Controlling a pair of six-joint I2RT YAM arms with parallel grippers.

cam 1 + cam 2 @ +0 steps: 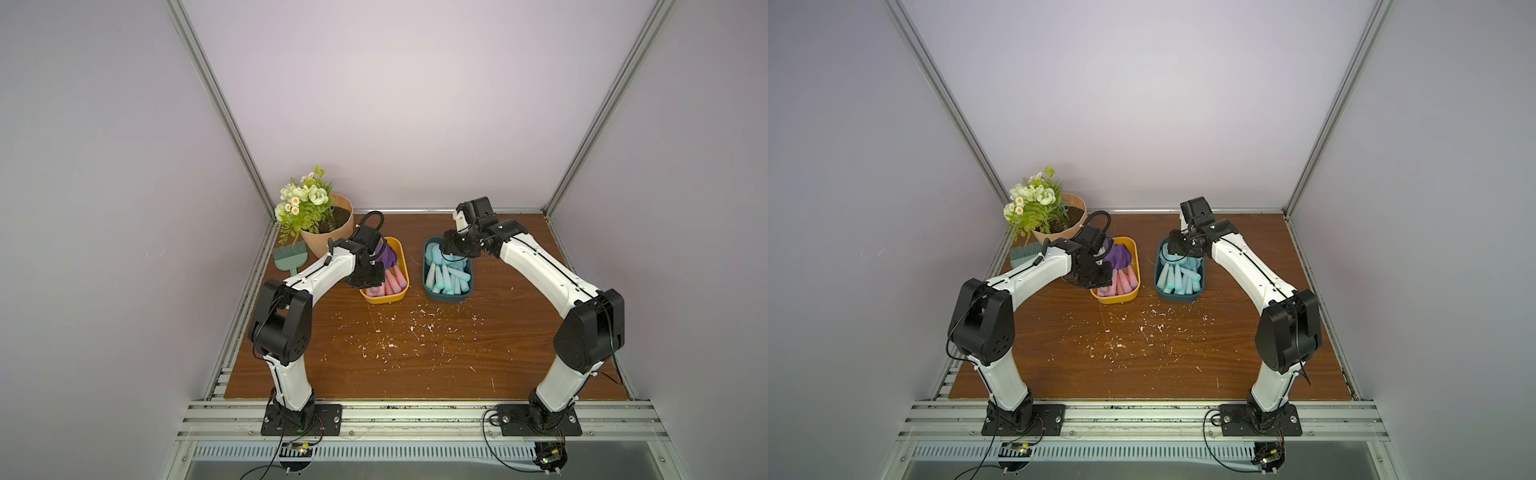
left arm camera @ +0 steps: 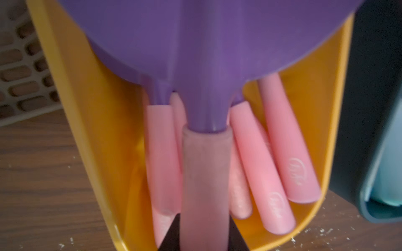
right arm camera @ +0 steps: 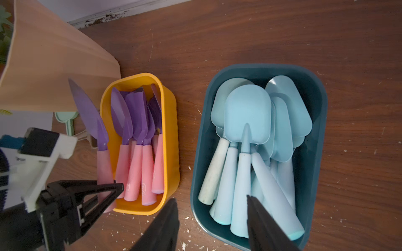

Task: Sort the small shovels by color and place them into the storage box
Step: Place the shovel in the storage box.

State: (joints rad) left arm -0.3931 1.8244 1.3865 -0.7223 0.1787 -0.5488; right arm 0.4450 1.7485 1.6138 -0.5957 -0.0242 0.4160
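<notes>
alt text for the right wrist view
A yellow box of purple-and-pink shovels sits beside a teal box of light blue shovels on a wooden table; the left hand holds another purple shovel near the yellow box.

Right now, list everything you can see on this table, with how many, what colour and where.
Table: one, brown wood, under everything.
Yellow box: one, yellow, on the left arm's side.
Purple shovels: several, purple blades with pink handles, stacked in the yellow box.
Teal box: one, dark teal, beside the yellow box.
Light blue shovels: several, light blue, piled in the teal box.
Flower pot: one, tan, white flowers, far left corner.
Hand brush: one, green, beside the flower pot.
Flecks: many, whitish, scattered mid-table.
Left claw: one, black, shut on the held shovel, purple and pink, at the yellow box.
Right claw: one, black, open, above the teal box.
</notes>
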